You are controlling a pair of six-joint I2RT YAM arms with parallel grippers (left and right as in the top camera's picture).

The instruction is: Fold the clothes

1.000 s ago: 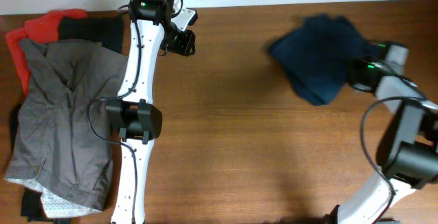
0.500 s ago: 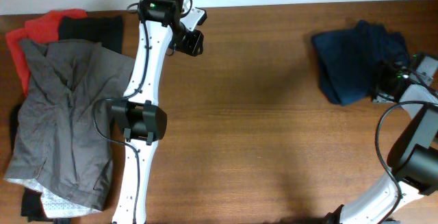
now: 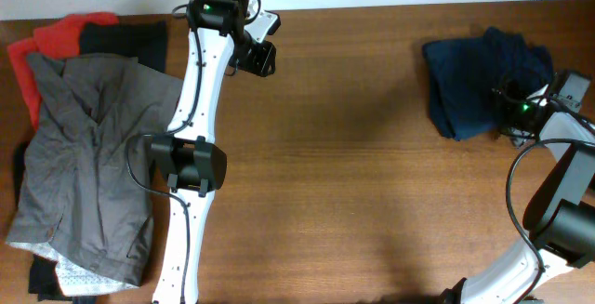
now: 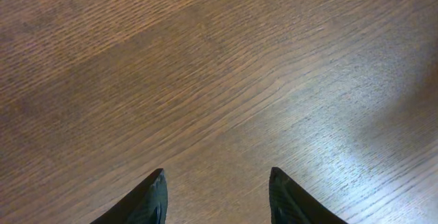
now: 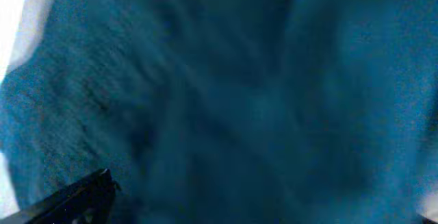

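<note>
The clothes in play are dark navy shorts (image 3: 469, 81), lying bunched in a rough fold at the table's back right. My right gripper (image 3: 517, 111) sits at their right edge, low over the cloth. In the right wrist view the blurred navy fabric (image 5: 239, 94) fills the frame and only one finger (image 5: 75, 200) shows, at the far left, so the jaws stand wide apart and the gripper is open. My left gripper (image 3: 261, 59) hovers near the back edge over bare wood, its fingertips (image 4: 156, 190) apart with nothing between them.
A pile of other garments lies at the left: a grey one (image 3: 84, 155) on top, with red (image 3: 56, 34) and black (image 3: 125, 34) cloth behind it. The left arm (image 3: 191, 146) stretches up the table beside the pile. The table's back edge (image 3: 372, 8) runs just behind the shorts.
The right gripper carried the navy shorts rightward, opened and let them go; they now lie still. The left gripper shifted slightly right, then stayed put.
</note>
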